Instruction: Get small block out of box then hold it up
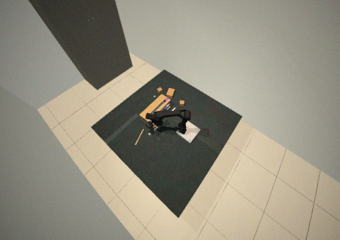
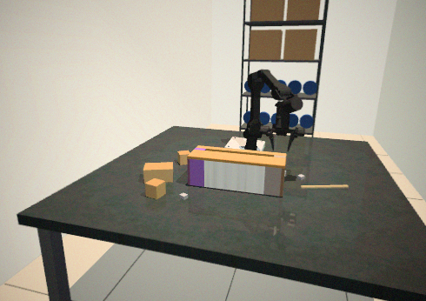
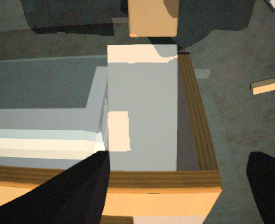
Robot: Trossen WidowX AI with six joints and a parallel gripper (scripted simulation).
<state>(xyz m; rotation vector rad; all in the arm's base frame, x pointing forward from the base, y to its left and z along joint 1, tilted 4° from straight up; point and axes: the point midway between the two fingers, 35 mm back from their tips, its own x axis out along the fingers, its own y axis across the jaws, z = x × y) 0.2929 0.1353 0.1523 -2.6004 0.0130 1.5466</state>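
Above box [image 2: 236, 170] far end, we hovered gripper [image 2: 282, 143], jaws spread, nothing held. Block not discernible, presumably on shelf inside. We judged: find open end first, nudge gently, avoid shoving box.

top: high overhead, far, tilted | exterior: table-height, facing box [image 2: 236, 173] front, arm [image 2: 265, 107] behind | wrist: close, looking down onto box [image 3: 154, 163] end | shared: box, table [image 2: 130, 216]
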